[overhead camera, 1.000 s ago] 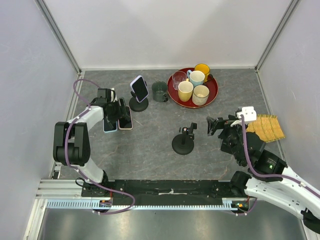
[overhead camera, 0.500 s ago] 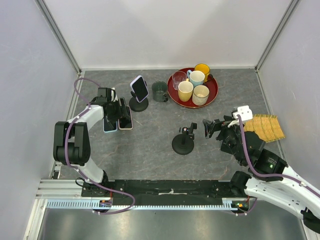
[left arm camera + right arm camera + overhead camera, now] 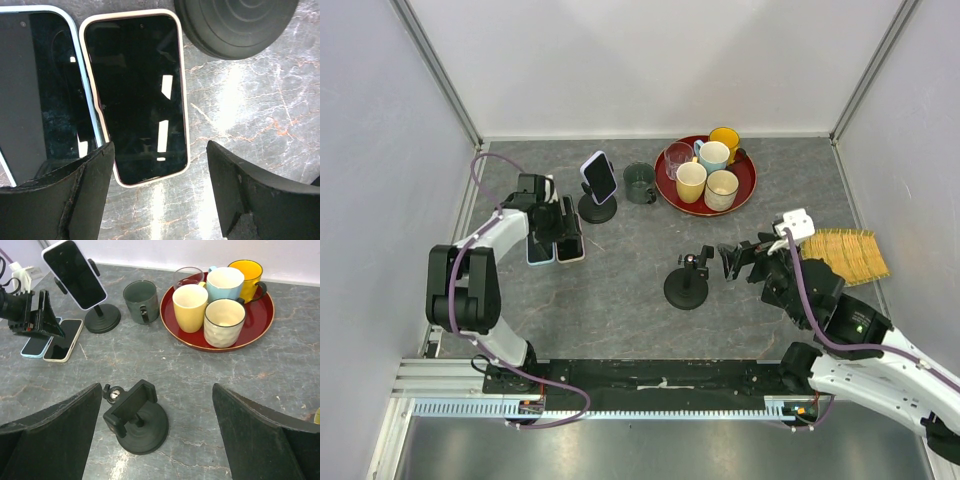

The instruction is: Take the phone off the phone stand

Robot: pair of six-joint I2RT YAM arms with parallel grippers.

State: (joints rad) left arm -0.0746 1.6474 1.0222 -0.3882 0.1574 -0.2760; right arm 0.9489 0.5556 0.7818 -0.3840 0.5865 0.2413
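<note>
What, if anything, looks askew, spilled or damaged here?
Nothing spilled or damaged. A blue phone and a pale phone lie flat below the open left pincer; a third phone sits tilted in the rear stand; the middle stand is empty.

Reference point: the empty stand [image 3: 686,283], at the middle of the table [image 3: 620,300].

- Behind it and to the left: a second stand [image 3: 597,210], with the phone [image 3: 599,177] mounted on it.
- Further left, nearer than that stand: one flat phone [image 3: 570,240] and another [image 3: 540,248], side by side on the table.
- Behind, slightly left: a mug [image 3: 639,183].
- Directly behind: a tray [image 3: 692,210] carrying four cups [image 3: 721,188] and a glass [image 3: 677,158].
- Far right: a mat [image 3: 850,255].
</note>
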